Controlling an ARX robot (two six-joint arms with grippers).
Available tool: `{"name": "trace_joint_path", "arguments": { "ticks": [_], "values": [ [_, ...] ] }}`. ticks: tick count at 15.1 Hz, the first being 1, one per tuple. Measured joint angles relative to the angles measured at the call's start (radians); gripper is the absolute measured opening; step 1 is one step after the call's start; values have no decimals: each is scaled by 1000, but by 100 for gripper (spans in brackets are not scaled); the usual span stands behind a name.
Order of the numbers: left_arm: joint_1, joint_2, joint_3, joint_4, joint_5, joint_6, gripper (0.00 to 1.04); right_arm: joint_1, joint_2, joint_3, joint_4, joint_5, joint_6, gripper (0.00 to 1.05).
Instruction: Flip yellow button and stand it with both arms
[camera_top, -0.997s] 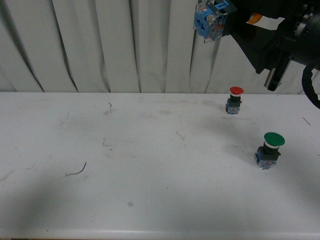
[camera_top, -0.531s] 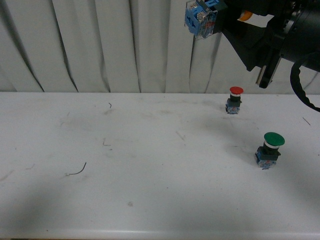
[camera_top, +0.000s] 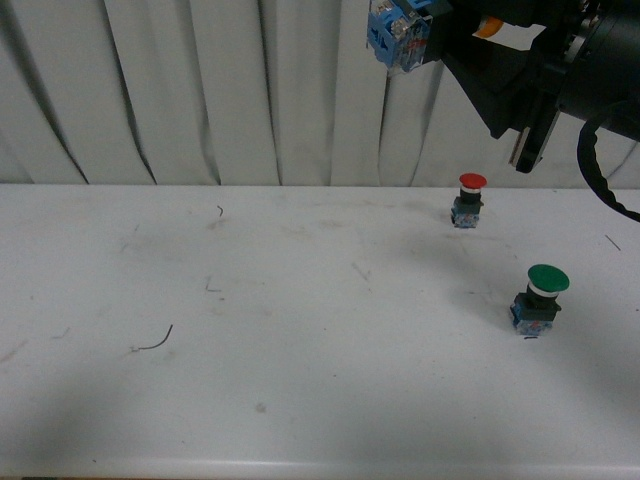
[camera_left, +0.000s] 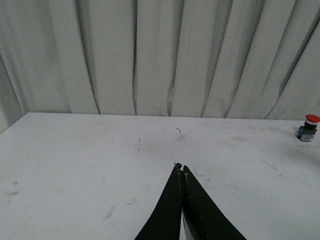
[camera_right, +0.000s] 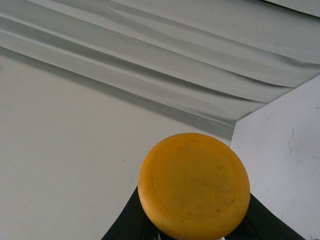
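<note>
The white table (camera_top: 300, 400) fills the near part of the front view. Its top is matte and scuffed, with faint grey smudges and a soft shadow over the near left corner. A thin, curved wire scrap (camera_top: 157, 342) lies on the near left part, well apart from everything else. Further back are a few short scratch-like marks.

On the right side stands the green button (camera_top: 545, 295), upright on its blue base. Beyond it, near the table's far edge, stands the smaller red button (camera_top: 470, 198), also upright. The two are apart from each other.

In the left wrist view the left gripper (camera_left: 181, 167) hangs over the bare middle of the table. Its two black fingers are pressed together at the tips, and nothing shows between them.

Behind the table, a pale pleated curtain (camera_top: 200, 90) closes off the whole back of the room, hanging in deep vertical folds down to the table's edge.

High in front of that curtain, above the table's far right, the right gripper (camera_top: 447, 30) is clamped on the yellow button (camera_top: 400, 35). The button is in the air, well clear of the table. It lies sideways, with its blue-and-clear base pointing towards the left. In the right wrist view the round yellow-orange cap faces the camera, with a black finger on either side of it.
</note>
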Motion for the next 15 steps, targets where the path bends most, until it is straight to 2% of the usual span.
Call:
{"name": "trace_joint_path", "arguments": {
  "ticks": [6, 7, 8, 14, 15],
  "values": [
    [0, -95, 0, -95, 0, 0, 2, 0, 7, 0, 2, -1, -3, 28],
    [0, -127, 2, -141, -1, 0, 2, 0, 16, 0, -1, 0, -3, 28],
    [0, -234, 1, -286, 2, 0, 2, 0, 23, 0, -3, 0, -3, 28],
    [0, -264, 1, -278, 0, -1, 2, -1, 37, 6, 0, -2, -2, 28],
    [0, -264, 1, -278, 0, 0, 14, -1, 47, 14, 2, 0, -3, 28]
  ]
}}
